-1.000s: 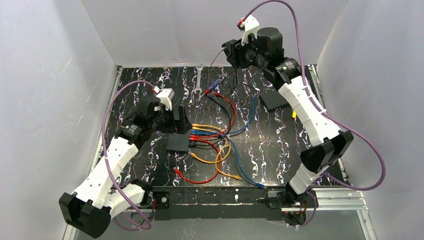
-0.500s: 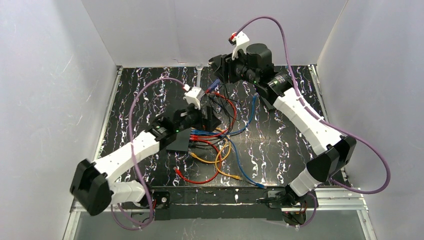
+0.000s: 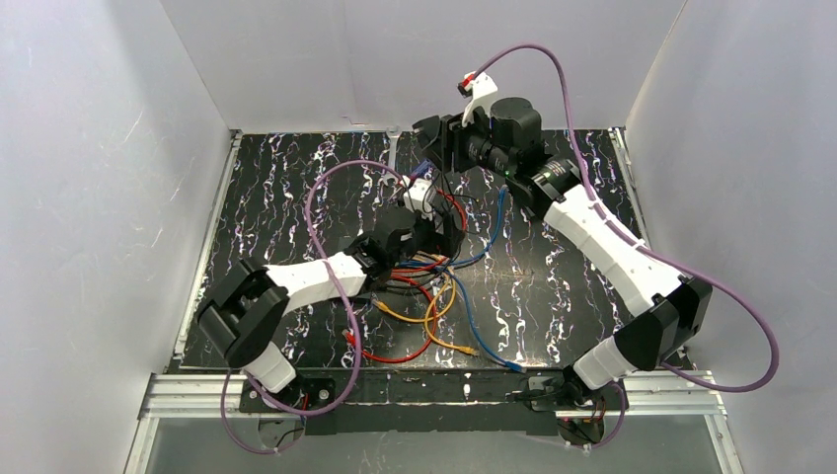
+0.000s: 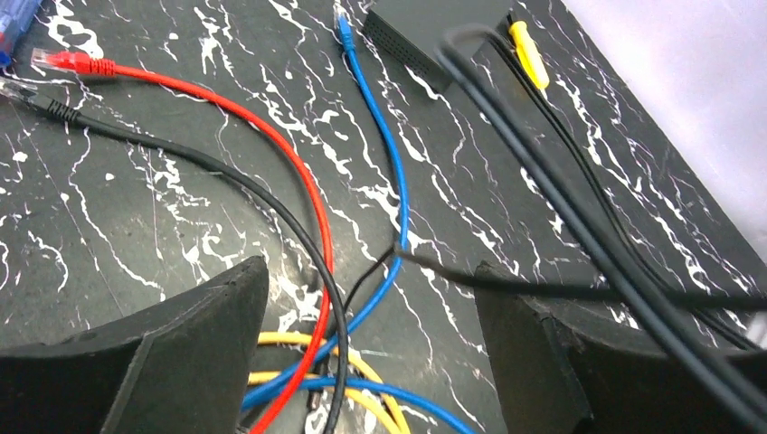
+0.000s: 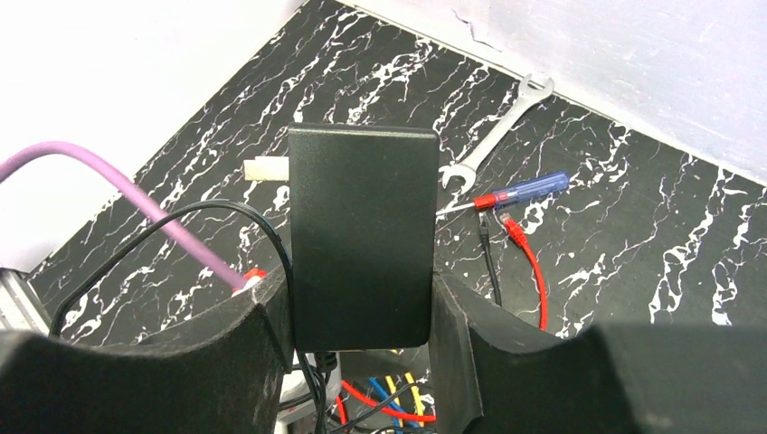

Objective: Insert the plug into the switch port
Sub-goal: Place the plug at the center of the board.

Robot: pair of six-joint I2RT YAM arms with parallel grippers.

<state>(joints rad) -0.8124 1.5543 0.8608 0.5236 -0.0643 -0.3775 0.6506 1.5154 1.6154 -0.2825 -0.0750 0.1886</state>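
- The power adapter, a matte-black rectangular block with rounded corners, was held up off the white-veined black surface (image 3: 276, 197). It stood on end with a plain broad face toward the right wrist camera.
- The right gripper (image 5: 358, 303) pinched the adapter by its two long side edges, one finger pressed against each. In the top view this was at about 12 o'clock of the surface.
- A thin black wire (image 5: 181, 210) looped past the adapter at 8 o'clock; where it ended could not be told.
- On the surface beyond, a silver open-ended wrench (image 5: 493, 136) lay at 1 o'clock from the adapter. A blue-handled screwdriver (image 5: 525, 188) lay at 3 o'clock, with the plug of a red cable (image 5: 534, 271) just beside it.
- The left gripper (image 4: 371, 276) was spread wide with nothing between its fingers, low over a cable tangle near the centre of the surface.
- Under it the red cable, a black cable (image 4: 181, 154) and a blue cable (image 4: 384, 154) converged toward 6 o'clock, where yellow cables (image 4: 362, 366) crossed them.
- At 12 o'clock in the left wrist view a second black slab (image 4: 425, 27) with a dotted edge lay flat, with a small yellow piece (image 4: 527, 54) at its 3 o'clock side.
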